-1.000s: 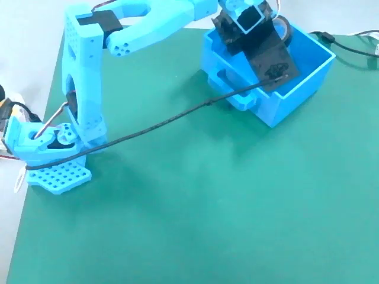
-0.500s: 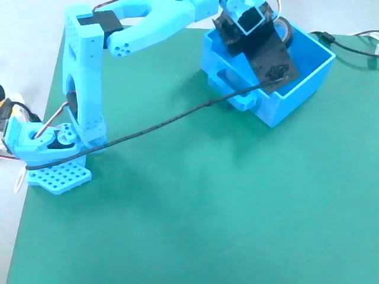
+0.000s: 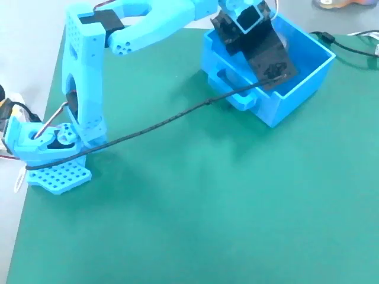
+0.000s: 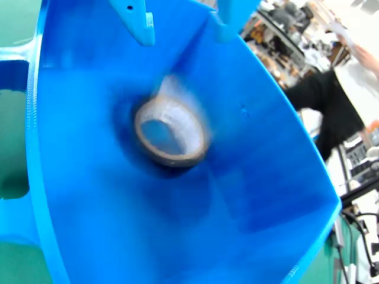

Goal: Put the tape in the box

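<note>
Tabletop (image 3: 225, 213): flat green mat, white margin along its left edge in the fixed view. Room, seen past the box rim in the wrist view: cluttered shelves or benches, blurred, and a person (image 4: 331, 109) in dark clothing. Count: one arm (image 3: 89, 77), light blue, base at the mat's left edge; one box (image 3: 278, 100), bright blue, at upper right of the fixed view; one tape (image 4: 170, 133); one dark cable (image 3: 166, 124) running from the arm base across the mat to the claw end; another black cable (image 3: 349, 44) beyond the box at right. Tape is falling into the box, pale core ring facing the wrist camera, motion-blurred. Claw (image 4: 180, 23) is above the box interior; two blue fingers enter from the top edge of the wrist view, spread apart, nothing between them.
</note>
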